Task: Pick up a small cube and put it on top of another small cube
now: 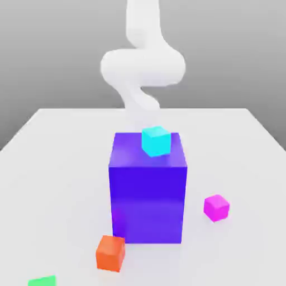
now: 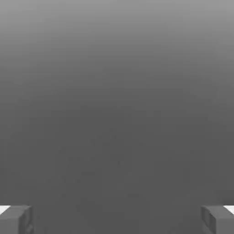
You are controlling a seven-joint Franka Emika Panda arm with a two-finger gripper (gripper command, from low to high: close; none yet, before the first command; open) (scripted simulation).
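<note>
Landmark: the big blue-violet block (image 1: 148, 192) stands upright near the middle of the white surface (image 1: 50, 162); every place below is given from it.
Magenta cube: the small glossy magenta-pink cube (image 1: 216, 207) rests on the surface to the exterior view's right of the block, level with the block's lower half and clearly apart from it. Nothing touches it.
Cyan cube: a small cyan cube (image 1: 155, 140) sits on the block's top face, toward the back edge and a little to the exterior view's right of the top's centre.
Orange cube: an orange cube (image 1: 110, 252) lies on the surface just in front of the block's lower corner on the exterior view's left, close to it; whether they touch cannot be told.
Green cube: a green cube (image 1: 42, 281) lies farther out from the block than the orange one, toward the near edge on the exterior view's left, cut off by the picture's edge.
Arm: the white arm (image 1: 142, 64) rises behind the block and curls above it, well over the cyan cube.
Claw: the claw (image 2: 117, 218) is spread wide, its two grey fingertips (image 2: 16, 218) standing far apart at opposite sides of the hand view, with nothing between them but plain grey background.
</note>
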